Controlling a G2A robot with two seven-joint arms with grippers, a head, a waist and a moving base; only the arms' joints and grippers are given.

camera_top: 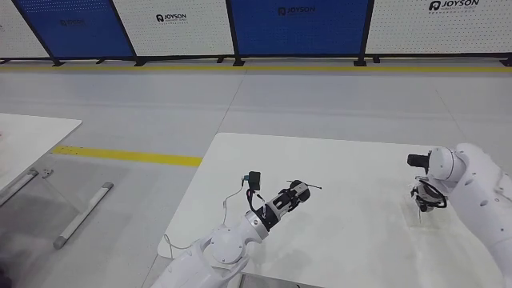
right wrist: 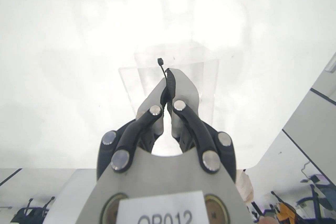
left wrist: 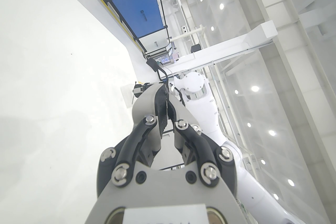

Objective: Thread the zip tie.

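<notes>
The right wrist view shows the right gripper (right wrist: 168, 79) with its pads clamped on a thin black plastic zip tie (right wrist: 162, 68), whose square head pokes out just past the fingertips. Below it, a clear plastic box (right wrist: 207, 78) sits on the white table (right wrist: 78, 25). In the top view that same tie is a thin dark strand under the right gripper (camera_top: 422, 198). The top view also shows a thin black strand (camera_top: 314, 186) sticking out from the tip of the left gripper (camera_top: 299, 191). In the left wrist view the left gripper (left wrist: 164, 93) has its pads pressed together, and the right gripper (left wrist: 137, 89) shows far off beside the clear box (left wrist: 126, 95). The two grippers are well apart, with white table top (camera_top: 360, 232) between them. The left one is over the near left part and the right one over the right side, both well back from the far edge. Beyond lie a grey floor with a yellow line (camera_top: 128, 156), a second white table (camera_top: 32, 136), and blue and white pegboard panels (camera_top: 300, 8).
</notes>
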